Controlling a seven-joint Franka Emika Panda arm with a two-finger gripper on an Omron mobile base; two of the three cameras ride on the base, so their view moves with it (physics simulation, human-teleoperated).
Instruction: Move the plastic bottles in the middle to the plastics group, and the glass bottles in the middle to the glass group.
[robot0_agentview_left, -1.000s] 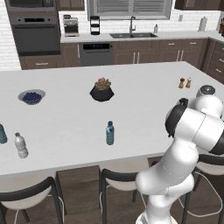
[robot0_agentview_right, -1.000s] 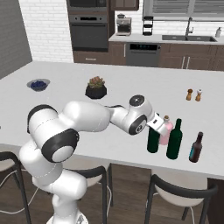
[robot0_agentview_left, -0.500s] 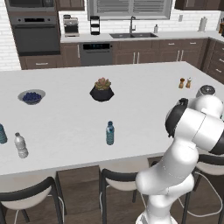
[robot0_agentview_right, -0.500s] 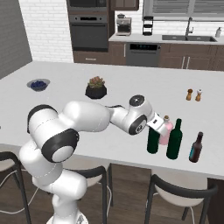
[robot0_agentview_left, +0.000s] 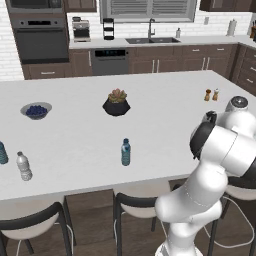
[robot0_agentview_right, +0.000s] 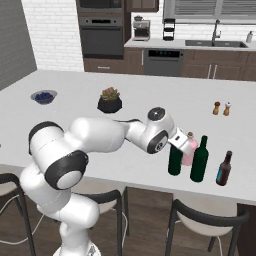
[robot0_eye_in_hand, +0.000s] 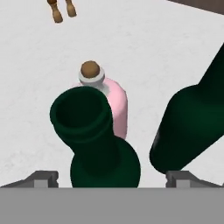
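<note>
My gripper (robot0_eye_in_hand: 111, 177) is open just above a dark green wine bottle (robot0_eye_in_hand: 89, 127), whose neck stands between the spread fingertips (robot0_eye_in_hand: 43, 178) without touching them. From the right base view, the hand (robot0_agentview_right: 176, 144) sits over this bottle (robot0_agentview_right: 175, 162) near the counter's front edge. Close behind the bottle is a squat pink bottle (robot0_eye_in_hand: 117, 105) with a brown stopper. A second green wine bottle (robot0_agentview_right: 199, 161) stands upright just to the right. Further left on the counter, the small blue water bottle (robot0_agentview_left: 126, 152) stands alone. At the far left are a clear white-capped bottle (robot0_agentview_left: 23, 166) and a teal bottle (robot0_agentview_left: 2, 153).
A brown bottle (robot0_agentview_right: 224, 170) stands right of the wine bottles. Salt and pepper shakers (robot0_agentview_right: 221, 108) are further back. A potted plant (robot0_agentview_left: 116, 102) and a bowl of blueberries (robot0_agentview_left: 36, 110) sit mid-counter. Stools (robot0_agentview_left: 135, 207) line the front edge.
The fingers have spread away from the green wine bottle's neck, letting it go. The bottle stays upright in place and the arm has hardly moved.
</note>
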